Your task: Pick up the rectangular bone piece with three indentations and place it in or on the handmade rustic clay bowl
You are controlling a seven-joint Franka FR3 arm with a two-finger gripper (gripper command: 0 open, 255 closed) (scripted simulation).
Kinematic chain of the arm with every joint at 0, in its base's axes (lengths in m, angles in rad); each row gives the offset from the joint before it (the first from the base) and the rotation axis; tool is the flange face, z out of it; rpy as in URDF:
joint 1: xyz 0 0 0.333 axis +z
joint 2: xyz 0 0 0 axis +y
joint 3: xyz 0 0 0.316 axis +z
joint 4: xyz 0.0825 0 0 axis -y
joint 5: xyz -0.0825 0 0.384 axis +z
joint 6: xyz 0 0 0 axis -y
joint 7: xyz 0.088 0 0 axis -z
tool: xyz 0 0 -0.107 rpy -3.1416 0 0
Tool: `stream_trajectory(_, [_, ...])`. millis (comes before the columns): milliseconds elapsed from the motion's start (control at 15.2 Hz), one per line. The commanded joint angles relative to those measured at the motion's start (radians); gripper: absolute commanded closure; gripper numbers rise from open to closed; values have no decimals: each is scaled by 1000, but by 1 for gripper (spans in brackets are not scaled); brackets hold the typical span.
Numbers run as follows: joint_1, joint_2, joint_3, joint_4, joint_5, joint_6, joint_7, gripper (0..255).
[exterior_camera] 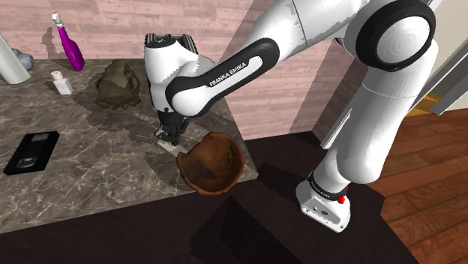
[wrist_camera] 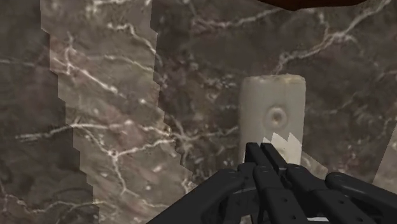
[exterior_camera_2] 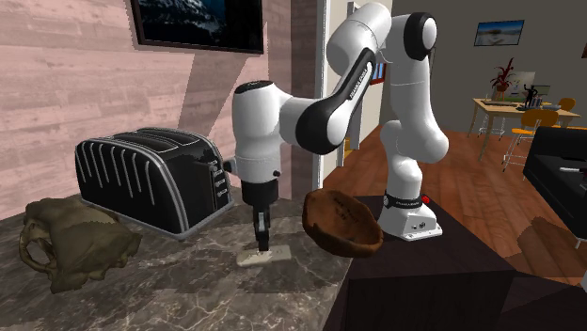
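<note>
The pale rectangular bone piece [wrist_camera: 271,114] lies flat on the dark marble counter [wrist_camera: 114,127], with one round dent showing on its top. It also appears as a pale slab [exterior_camera_2: 250,257] under the hand. My gripper [wrist_camera: 262,149] points straight down with its tips at the near end of the piece, and the fingers meet, so it is shut with nothing clasped. In the shoulder view the gripper [exterior_camera: 171,138] stands just left of the brown clay bowl [exterior_camera: 214,162]. The bowl [exterior_camera_2: 341,223] sits tilted at the counter's corner.
A black toaster [exterior_camera_2: 150,179] stands against the wall behind the hand. An olive skull-like object [exterior_camera: 118,82] sits farther along the counter, with a black cassette [exterior_camera: 34,150], a white shaker [exterior_camera: 62,81] and a purple bottle [exterior_camera: 71,46]. The counter edge runs just past the bowl.
</note>
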Motion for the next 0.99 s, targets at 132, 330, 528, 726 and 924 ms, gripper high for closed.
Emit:
stream_trajectory(132, [-4, -13, 1, -20, 10, -13, -1, 255])
stream_trajectory(330, [-6, -6, 1, 16, 22, -9, -2, 0])
stream_trajectory(528, [-10, 11, 0, 50, 38, -7, -1, 0])
stream_trajectory(726, [-6, 34, -2, 36, 27, 28, 6, 0])
stream_trajectory(924, [-1, 63, -7, 22, 13, 70, 16, 0])
